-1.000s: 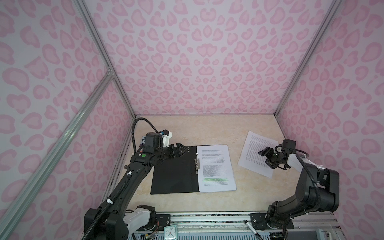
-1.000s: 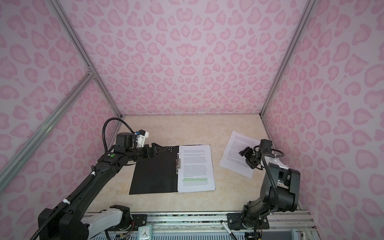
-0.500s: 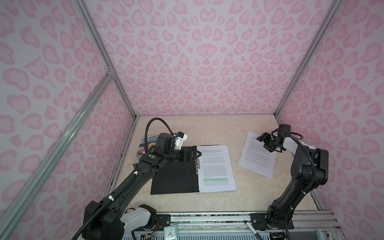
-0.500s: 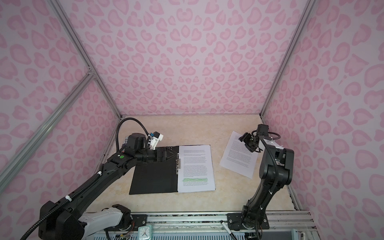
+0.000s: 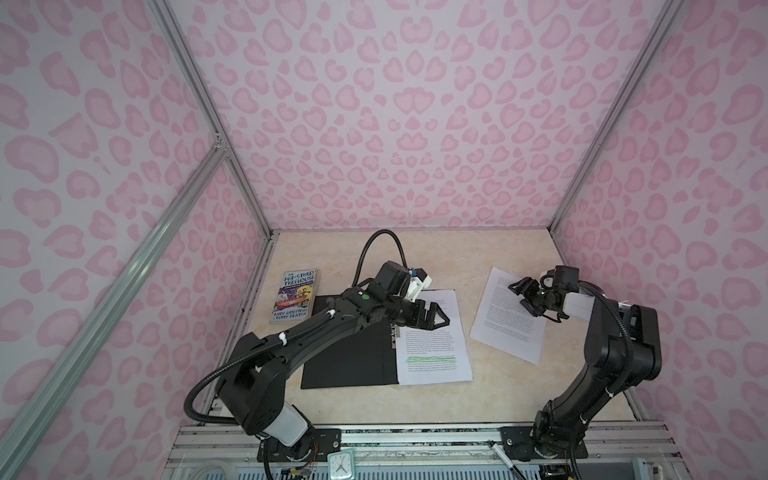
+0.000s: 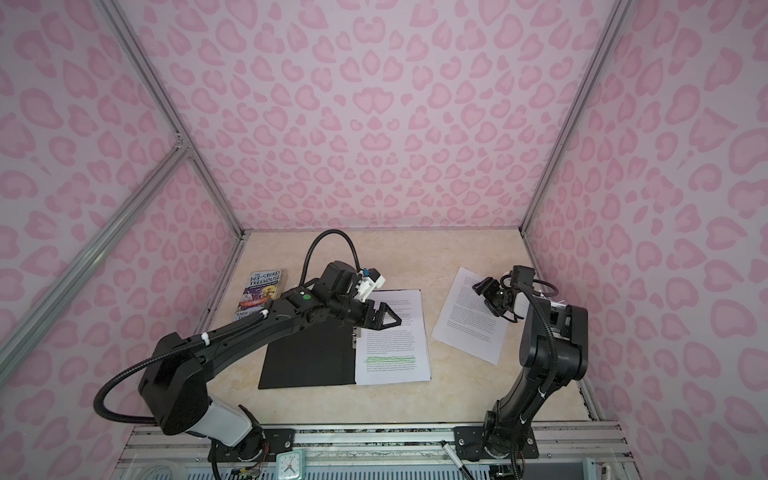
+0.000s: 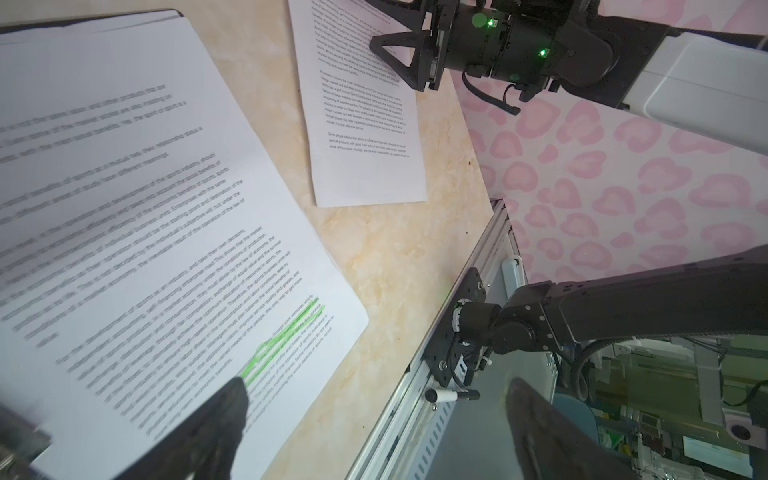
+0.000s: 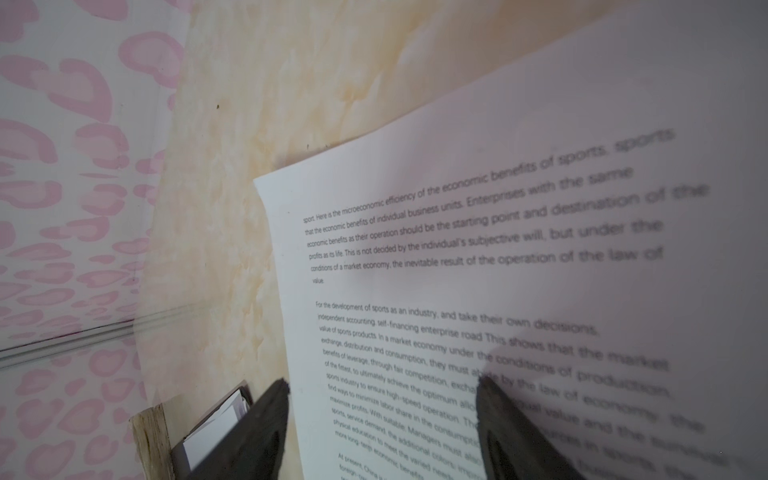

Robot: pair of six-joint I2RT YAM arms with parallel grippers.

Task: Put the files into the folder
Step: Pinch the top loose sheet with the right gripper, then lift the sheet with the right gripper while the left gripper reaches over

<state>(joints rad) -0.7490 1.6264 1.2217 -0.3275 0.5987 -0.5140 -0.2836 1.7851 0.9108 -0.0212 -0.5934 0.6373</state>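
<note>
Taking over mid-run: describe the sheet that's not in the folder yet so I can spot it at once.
Look at the right side of the beige table, by the pink wall. One white printed sheet lies askew there, under the right tool. Unlike the stack on the open black folder, it lies alone on bare table and shows no green highlight.

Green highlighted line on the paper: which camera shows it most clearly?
The left wrist view: the green line is close and large there. In both top views it is a thin streak. The right wrist view shows only another sheet.
</note>
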